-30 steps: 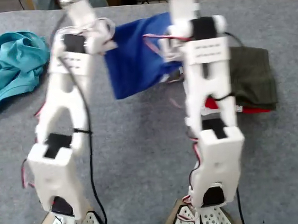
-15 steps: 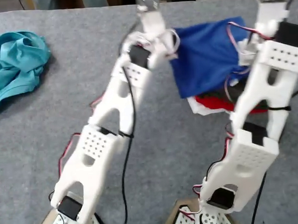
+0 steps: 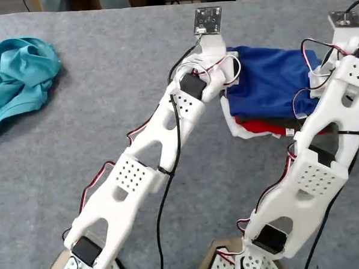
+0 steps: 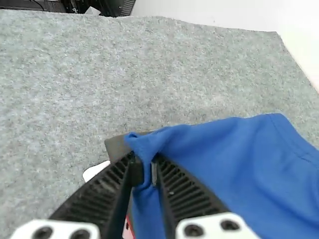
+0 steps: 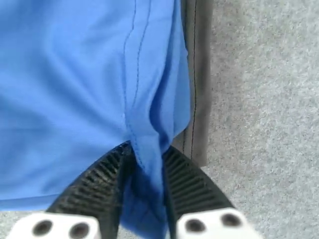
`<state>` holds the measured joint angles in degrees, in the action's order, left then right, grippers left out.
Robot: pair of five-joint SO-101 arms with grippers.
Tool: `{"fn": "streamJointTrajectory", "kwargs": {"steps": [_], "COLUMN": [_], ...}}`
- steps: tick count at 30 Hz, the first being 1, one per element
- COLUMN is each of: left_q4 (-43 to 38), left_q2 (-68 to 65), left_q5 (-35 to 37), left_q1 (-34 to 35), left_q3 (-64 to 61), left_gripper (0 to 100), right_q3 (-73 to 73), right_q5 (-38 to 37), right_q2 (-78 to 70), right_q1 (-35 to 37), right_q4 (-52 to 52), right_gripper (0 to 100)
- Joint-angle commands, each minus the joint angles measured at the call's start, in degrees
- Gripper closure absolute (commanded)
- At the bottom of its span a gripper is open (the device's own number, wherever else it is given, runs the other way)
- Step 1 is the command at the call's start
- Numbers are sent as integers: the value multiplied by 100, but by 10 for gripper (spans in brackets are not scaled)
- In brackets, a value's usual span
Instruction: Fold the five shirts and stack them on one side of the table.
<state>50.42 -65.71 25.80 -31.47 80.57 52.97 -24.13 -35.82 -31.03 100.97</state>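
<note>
Releasing unevenly could drag the blue shirt (image 3: 267, 87), lying atop the red shirt (image 3: 260, 128) on the right side of the table (image 3: 134, 70), askew, since the left gripper (image 4: 143, 168) and right gripper (image 5: 147, 152) each clamp a fold of it.

Two arms, left arm (image 3: 139, 173) and right arm (image 3: 314, 169), with one claw each: left claw (image 4: 143, 167), right claw (image 5: 144, 154). One tabletop (image 3: 104, 84) with four shirts clearly countable: one teal shirt (image 3: 17, 74), one blue shirt (image 3: 273, 87), one red shirt (image 3: 260, 128), one dark shirt (image 5: 197, 74). One white edge (image 3: 230, 123) under the blue one, can't tell if it's a fifth shirt.
</note>
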Motion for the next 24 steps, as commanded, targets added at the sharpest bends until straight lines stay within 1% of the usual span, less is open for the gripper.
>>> {"fn": "streamJointTrajectory", "kwargs": {"steps": [1,4,6,8,10,12,14,16,18,21,24], "left_q4": [-88,-88,-88,-53,246,730,1152,1626,2145,3033,3833], "left_q2": [176,202,202,211,343,510,651,791,862,897,949], "left_q5": [527,905,941,932,932,932,844,501,193,-229,-730], "left_q1": [40,207,286,391,514,673,848,1051,1279,1895,2774], "left_q3": [145,189,198,207,444,699,901,1147,1376,1481,1481], "left_gripper": [856,827,827,827,827,827,827,827,830,882,938], "right_q3": [92,92,136,259,523,857,1200,1429,1429,1464,1446], "right_q5": [-44,-70,-35,-26,132,527,905,1116,1336,1653,1697], "right_q2": [84,84,84,84,84,84,75,48,66,84,180], "right_q1": [-105,-105,-79,-70,-70,-62,18,185,404,677,818], "right_q4": [-18,-18,-18,-18,-18,-18,-18,-18,0,0,18], "right_gripper": [786,668,648,659,685,744,860,993,952,985,984]}}
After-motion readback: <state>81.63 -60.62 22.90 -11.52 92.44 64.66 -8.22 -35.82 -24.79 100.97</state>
